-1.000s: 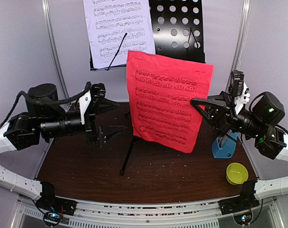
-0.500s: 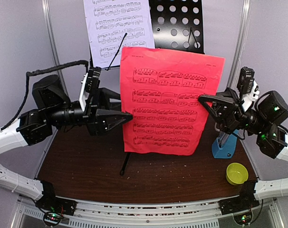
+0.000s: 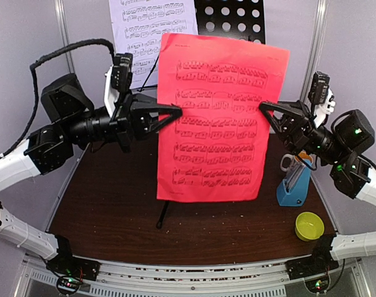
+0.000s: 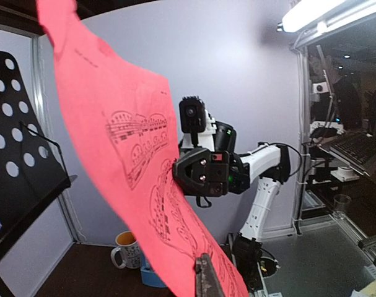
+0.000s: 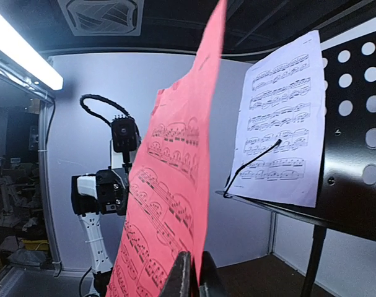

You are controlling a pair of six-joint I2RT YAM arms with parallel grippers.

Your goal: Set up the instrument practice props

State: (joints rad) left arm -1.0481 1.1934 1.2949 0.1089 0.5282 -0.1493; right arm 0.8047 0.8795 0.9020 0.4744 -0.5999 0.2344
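The red music sheet hangs upright above the table, in front of the black perforated music stand. My left gripper is shut on the sheet's left edge, and the left wrist view shows the red music sheet running into the left gripper. On the right edge my right gripper pinches the paper; in the right wrist view the red music sheet passes between the narrow jaws of the right gripper. The white music sheet rests on the stand's left half. The blue metronome stands at the right.
A white mug sits just behind the metronome. The yellow bowl lies near the front right of the brown table. One stand leg reaches down under the red sheet. Grey walls enclose the back and sides.
The red sheet has risen and squared up in front of the stand. My left gripper came in from the left and closed on its left edge; both arms lifted.
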